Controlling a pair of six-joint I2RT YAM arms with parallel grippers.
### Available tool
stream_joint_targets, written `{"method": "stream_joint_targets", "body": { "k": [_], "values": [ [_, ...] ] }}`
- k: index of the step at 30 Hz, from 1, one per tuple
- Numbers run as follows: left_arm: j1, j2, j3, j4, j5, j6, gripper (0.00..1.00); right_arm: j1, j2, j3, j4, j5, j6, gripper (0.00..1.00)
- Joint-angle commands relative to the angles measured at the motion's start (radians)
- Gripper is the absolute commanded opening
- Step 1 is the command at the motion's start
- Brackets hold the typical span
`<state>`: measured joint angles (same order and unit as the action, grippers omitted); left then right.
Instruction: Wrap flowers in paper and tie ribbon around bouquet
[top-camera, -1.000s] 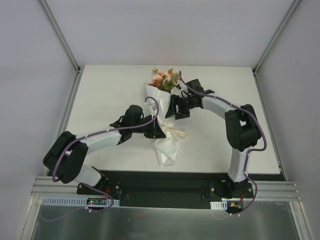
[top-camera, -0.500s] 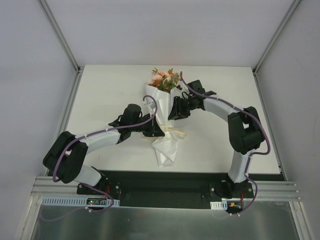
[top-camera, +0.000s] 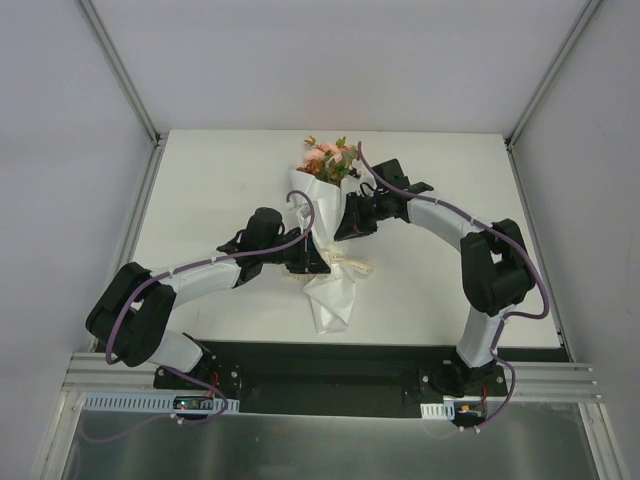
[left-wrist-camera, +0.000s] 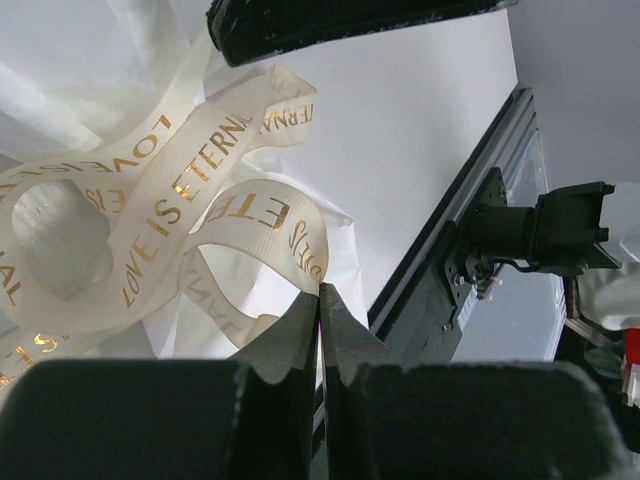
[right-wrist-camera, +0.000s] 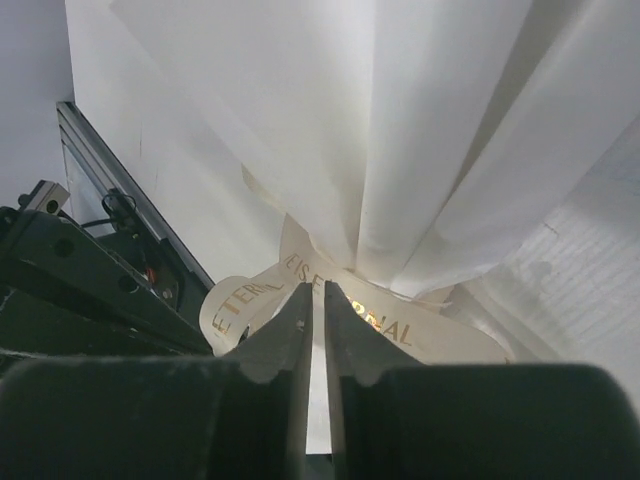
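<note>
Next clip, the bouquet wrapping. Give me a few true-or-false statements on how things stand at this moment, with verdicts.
1. The flowers are already wrapped in paper. True.
2. The ribbon is plain, without any print. False: it carries gold lettering.
3. The left gripper and the right gripper both have their jaws closed. True.
4. The bouquet stands upright in a vase. False: it lies flat on the table, with the blooms toward the far edge.
</note>
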<state>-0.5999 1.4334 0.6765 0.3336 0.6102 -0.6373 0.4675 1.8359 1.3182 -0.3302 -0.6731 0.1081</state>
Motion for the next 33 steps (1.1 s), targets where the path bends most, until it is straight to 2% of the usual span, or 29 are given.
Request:
{"method": "stream_joint_targets", "body": {
  "k": [1,2,5,10,13,16,19,27,29,33],
  "values": [
    [0.012,-0.008,0.028,0.041,0.042,0.001,0.01,0.007,-0.026,0.004,-0.023,0.032,-0.048,0.24],
    [0.012,-0.011,0.025,0.042,0.042,0.001,0.01,0.002,-0.03,0.0,-0.027,0.059,-0.07,0.37],
    [0.012,-0.001,0.023,0.05,0.051,-0.001,0.01,-0.009,-0.029,0.001,-0.049,0.089,-0.154,0.48],
    [0.012,0.016,0.024,0.079,0.072,-0.019,0.01,-0.018,0.012,0.004,-0.033,0.104,-0.272,0.54],
    [0.012,0.022,0.029,0.078,0.082,-0.018,0.01,-0.02,0.051,0.013,-0.012,0.0,-0.298,0.54],
    [0.012,0.022,0.035,0.07,0.085,-0.01,0.01,-0.01,0.054,0.0,0.009,-0.089,-0.315,0.51],
    [0.012,0.022,0.038,0.065,0.085,-0.004,0.01,-0.007,0.037,-0.034,0.031,-0.12,-0.308,0.42],
    [0.012,0.021,0.032,0.07,0.083,-0.005,0.01,-0.006,-0.033,-0.054,0.019,-0.066,-0.269,0.11],
    [0.012,0.018,0.026,0.07,0.082,-0.004,0.01,-0.003,-0.05,-0.036,-0.015,-0.033,-0.26,0.0],
    [0.012,0.002,0.003,0.068,0.069,-0.001,0.01,0.023,-0.06,0.041,-0.122,-0.029,-0.257,0.0]
  ]
}}
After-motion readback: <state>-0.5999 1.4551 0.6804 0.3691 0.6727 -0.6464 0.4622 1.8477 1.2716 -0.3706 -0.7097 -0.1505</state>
